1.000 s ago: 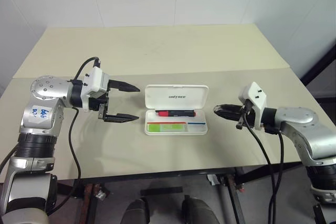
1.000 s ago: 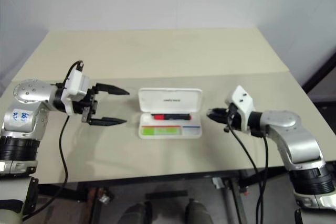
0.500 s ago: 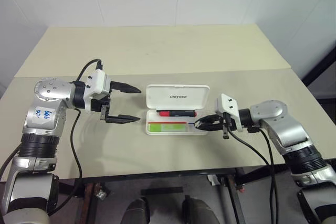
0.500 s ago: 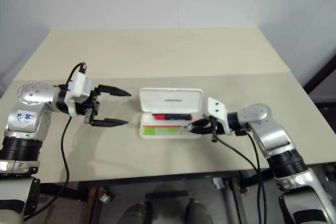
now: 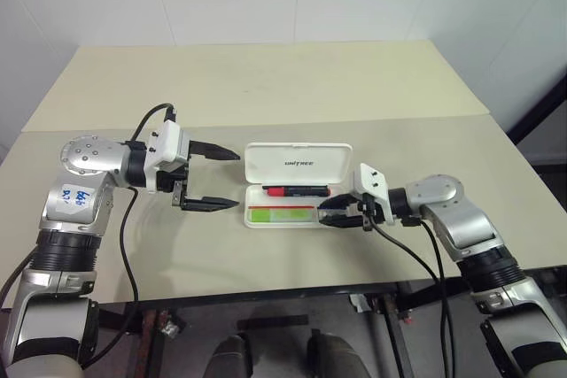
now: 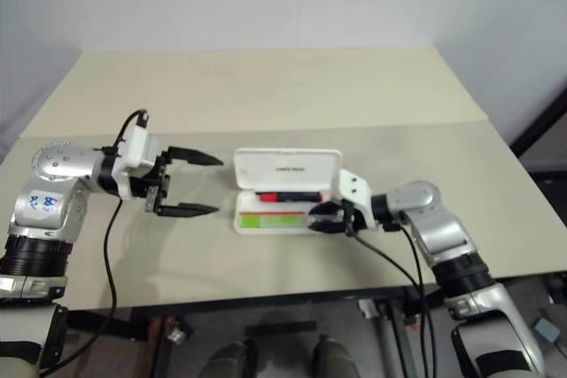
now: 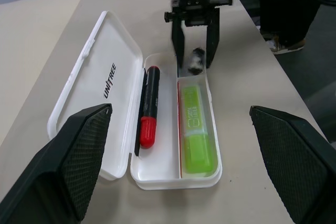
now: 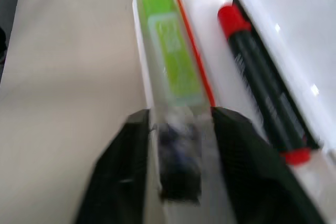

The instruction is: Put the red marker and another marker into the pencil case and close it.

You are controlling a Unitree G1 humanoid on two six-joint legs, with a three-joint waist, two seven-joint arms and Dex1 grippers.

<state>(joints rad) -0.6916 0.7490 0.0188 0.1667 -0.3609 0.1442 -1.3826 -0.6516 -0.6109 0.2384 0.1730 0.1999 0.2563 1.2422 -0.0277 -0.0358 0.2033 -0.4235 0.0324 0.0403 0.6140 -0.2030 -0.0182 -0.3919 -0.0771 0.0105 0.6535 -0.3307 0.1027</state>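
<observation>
1. Left gripper (image 5: 214, 180): you see it spread wide, empty, left of the pencil case (image 5: 299, 164).
2. Case lies open on the table (image 5: 266, 86); red marker (image 5: 296, 190) and lime-green marker (image 5: 282, 213) inside.
3. Right gripper (image 5: 335, 215): parted at the case's right end, holding nothing.

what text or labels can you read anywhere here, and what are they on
"UNITREE": dark letters on the inside of the pencil case lid.
Green marker: a printed label, too small to read.
Red marker: no readable print.
Blue handwriting on a sticker on the left arm: not legible.
</observation>
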